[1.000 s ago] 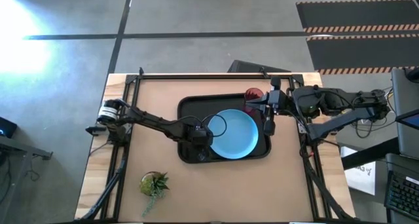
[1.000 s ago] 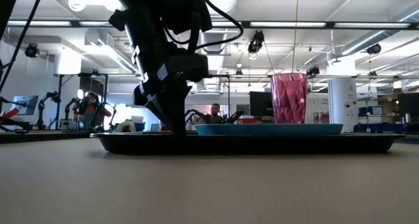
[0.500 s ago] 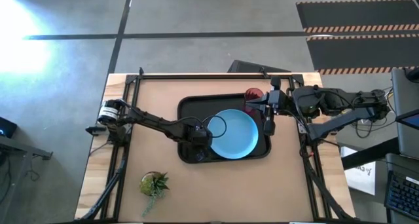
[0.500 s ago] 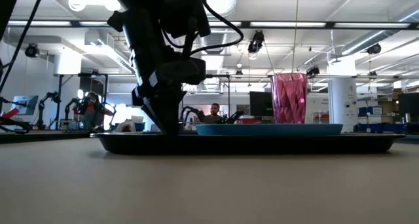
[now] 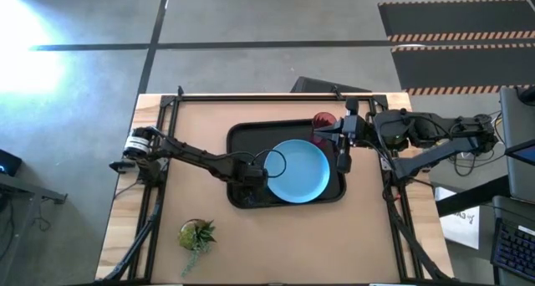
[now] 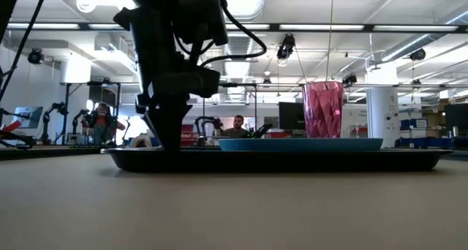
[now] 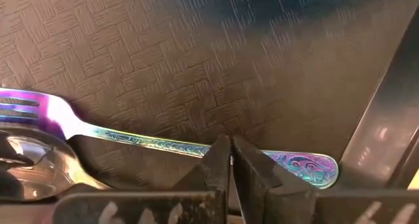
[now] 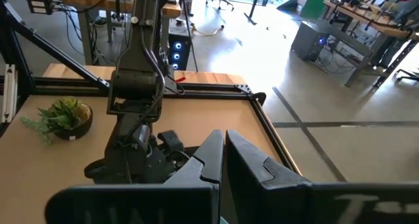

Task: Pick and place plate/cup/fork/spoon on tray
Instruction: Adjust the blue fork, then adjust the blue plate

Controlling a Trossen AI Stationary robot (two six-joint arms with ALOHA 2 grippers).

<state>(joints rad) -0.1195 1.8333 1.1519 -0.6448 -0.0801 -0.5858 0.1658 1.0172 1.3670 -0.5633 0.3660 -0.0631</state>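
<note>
The black tray (image 5: 242,135) lies mid-table. It holds the light-blue plate (image 5: 297,171) and, at its far right corner, the dark-red cup (image 5: 324,120). The fork (image 7: 163,144) and the spoon (image 7: 33,164) lie side by side on the tray floor, left of the plate. The spoon's handle runs out of sight under my left gripper (image 7: 230,160). That gripper is shut and points steeply down over the fork's handle. My right gripper (image 8: 222,152) is shut and hangs high above the tray's right edge, holding nothing. My left gripper's shut fingertips (image 7: 219,160) come from above and stand across the fork's handle (image 7: 190,147), toward its free end. Whether they touch it, I cannot tell. The fork lies flat on the tray.
A small green potted plant (image 5: 196,234) stands near the table's front left. The tray's raised rim (image 6: 292,160) runs close beside my left gripper. Bare tabletop lies left, right and in front of the tray.
My left gripper has tipped to point more steeply down, its fingertips swinging a little toward the table's left edge inside the tray. It has stayed shut.
</note>
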